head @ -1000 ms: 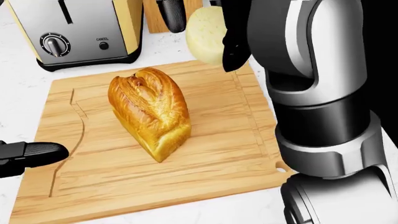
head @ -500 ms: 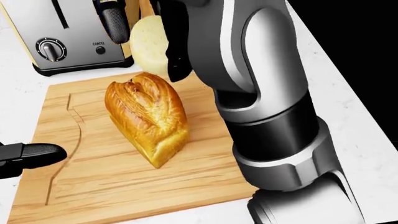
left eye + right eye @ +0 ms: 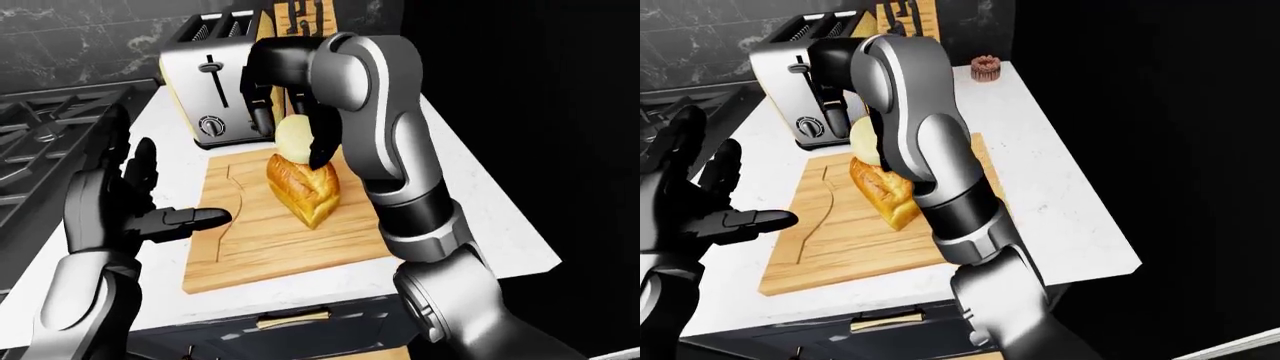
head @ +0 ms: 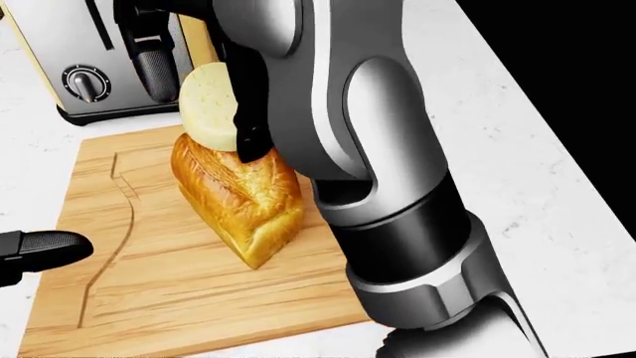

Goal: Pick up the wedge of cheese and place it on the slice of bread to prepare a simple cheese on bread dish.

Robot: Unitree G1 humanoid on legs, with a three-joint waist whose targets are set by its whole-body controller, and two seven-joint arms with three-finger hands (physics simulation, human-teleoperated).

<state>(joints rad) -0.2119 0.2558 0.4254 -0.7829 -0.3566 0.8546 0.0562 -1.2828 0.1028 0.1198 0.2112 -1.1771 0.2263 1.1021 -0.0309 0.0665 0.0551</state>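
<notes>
A pale round-edged wedge of cheese point(image 4: 209, 106) is held in my right hand point(image 4: 199, 82), whose black fingers close round it. It touches or hangs just over the top end of the golden bread loaf point(image 4: 238, 198), which lies on the wooden cutting board point(image 4: 149, 276). In the left-eye view the cheese point(image 3: 295, 138) sits right above the bread point(image 3: 303, 187). My left hand point(image 3: 130, 202) stands open at the left of the board, with one fingertip point(image 4: 45, 250) over the board's left edge.
A steel toaster point(image 3: 215, 94) stands just beyond the board's top edge, close behind my right hand. A stove point(image 3: 40, 142) lies at the left. A small brown pastry point(image 3: 985, 66) sits far up the white counter point(image 3: 1060, 195), whose right edge drops off.
My right hand has carried the cheese leftward and down, from beside the board's top right corner to directly over the bread's top end. The left hand has barely moved.
</notes>
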